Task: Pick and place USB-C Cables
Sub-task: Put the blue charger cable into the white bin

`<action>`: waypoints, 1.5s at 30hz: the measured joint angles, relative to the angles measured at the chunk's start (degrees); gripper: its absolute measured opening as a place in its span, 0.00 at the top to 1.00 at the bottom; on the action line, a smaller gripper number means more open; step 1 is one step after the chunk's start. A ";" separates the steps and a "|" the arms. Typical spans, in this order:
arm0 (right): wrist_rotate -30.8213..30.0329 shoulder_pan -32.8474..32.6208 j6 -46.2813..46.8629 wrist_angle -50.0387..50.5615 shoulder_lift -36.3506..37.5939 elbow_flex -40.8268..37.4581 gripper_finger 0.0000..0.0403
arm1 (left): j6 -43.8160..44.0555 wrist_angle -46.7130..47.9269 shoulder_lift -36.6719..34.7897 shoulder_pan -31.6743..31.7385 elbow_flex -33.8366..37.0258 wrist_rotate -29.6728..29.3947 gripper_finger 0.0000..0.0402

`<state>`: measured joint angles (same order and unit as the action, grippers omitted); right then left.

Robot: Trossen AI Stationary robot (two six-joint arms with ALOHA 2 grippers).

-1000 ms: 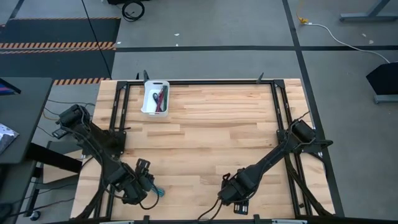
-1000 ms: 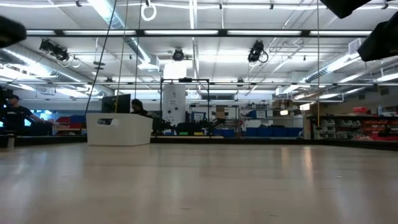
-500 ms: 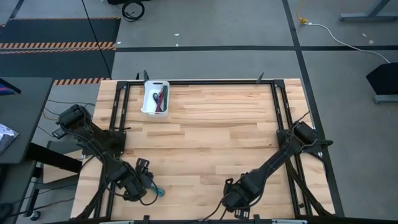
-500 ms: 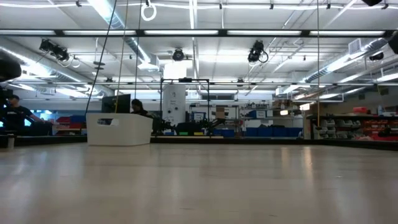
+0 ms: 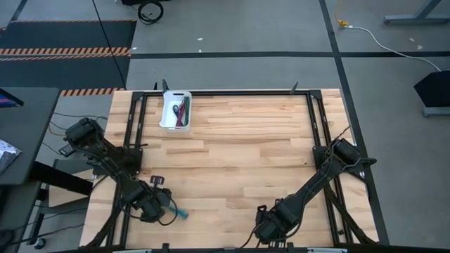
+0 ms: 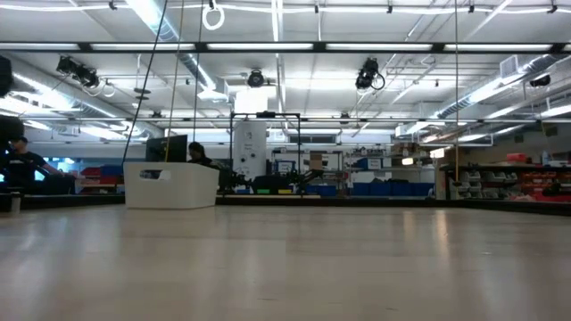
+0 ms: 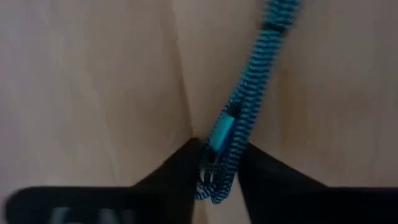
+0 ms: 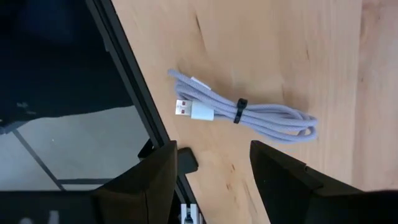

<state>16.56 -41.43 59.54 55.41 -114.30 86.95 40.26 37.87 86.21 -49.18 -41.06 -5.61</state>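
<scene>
Left claw newly around slanted teal cable

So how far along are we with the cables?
Some cables, red and green among them, already lie in the white bin. The left gripper has its fingers around the teal cable at the near edge. The lilac-grey cable lies on the table below the open right gripper, not yet picked.

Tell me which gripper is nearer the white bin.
Left. The left gripper is at the table's near-left edge, on the white bin's side; the right gripper sits at the near edge, farther across.
</scene>
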 joint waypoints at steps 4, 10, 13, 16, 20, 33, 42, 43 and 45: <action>-0.91 -0.08 -1.31 0.07 0.00 0.01 0.48 | 2.67 0.74 -0.02 2.89 -0.30 -1.10 0.93; -1.84 -0.08 -6.02 0.51 0.00 0.01 0.48 | 5.07 5.22 -0.04 7.76 -4.07 -8.05 0.94; -2.56 -0.07 -9.90 1.50 0.00 0.03 0.48 | 5.85 13.37 -0.04 11.97 -8.07 -14.16 0.94; -5.40 0.46 -14.26 3.47 0.00 0.03 0.48 | 5.71 23.74 -0.09 17.93 -12.70 -22.17 0.94; -9.60 1.96 -19.30 8.29 -0.02 0.03 0.49 | 0.74 30.36 -0.11 28.34 -17.71 -26.58 0.94; -23.86 3.68 -30.56 14.57 -0.02 0.03 0.53 | -17.17 24.70 -1.26 62.83 -20.66 -16.79 0.94; -28.69 3.65 -37.25 14.63 -0.02 0.03 0.53 | -18.80 22.35 -3.61 73.39 -25.16 -13.27 0.93; -29.28 3.66 -37.73 14.59 -0.02 0.03 0.53 | -18.40 22.12 -3.60 74.77 -25.18 -13.40 0.93; -30.41 3.82 -38.37 14.61 -0.02 0.03 0.54 | -18.05 21.89 -3.56 77.57 -24.91 -12.88 0.93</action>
<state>-13.86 -37.61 21.17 70.02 -114.32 86.98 22.22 59.76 82.65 28.39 -65.97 -18.49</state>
